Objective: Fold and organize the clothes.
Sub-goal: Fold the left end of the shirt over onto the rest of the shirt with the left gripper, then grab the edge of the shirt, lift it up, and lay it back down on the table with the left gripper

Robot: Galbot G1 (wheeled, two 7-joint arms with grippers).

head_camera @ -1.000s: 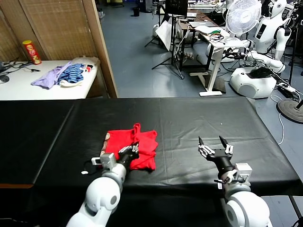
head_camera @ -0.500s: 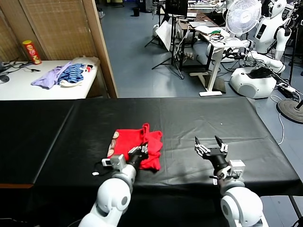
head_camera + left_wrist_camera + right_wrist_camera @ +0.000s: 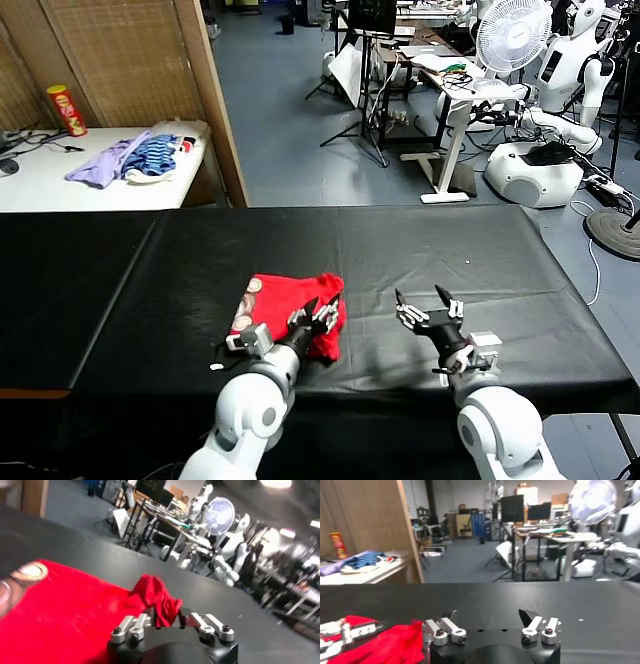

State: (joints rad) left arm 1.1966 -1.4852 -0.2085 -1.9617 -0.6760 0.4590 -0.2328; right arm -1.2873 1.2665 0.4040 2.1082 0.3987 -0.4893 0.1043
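From the head view, the red T-shirt (image 3: 290, 310) lies folded into a compact bundle on the black bench (image 3: 500, 250), a little left of the middle and nearer the front edge, its printed patch turned toward the bench's left end. The left pincer (image 3: 318, 318) sits at the bundle's right edge with its fingers spread apart and nothing between them, which reads as a fold just laid down and let go. The right pincer (image 3: 428, 308) hovers over bare cloth to the right, apart from the shirt, fingers wide, probably waiting its turn. The left wrist view shows the left pincer (image 3: 172, 625) low over the shirt (image 3: 65, 625), jaws parted, with a raised bunched corner of red fabric standing just ahead of them and not gripped; that lump likely needs flattening for a tidy fold. The right wrist view shows the right pincer (image 3: 490, 626) open and empty above the bench, the shirt (image 3: 385, 642) off to one side, near but not touched.
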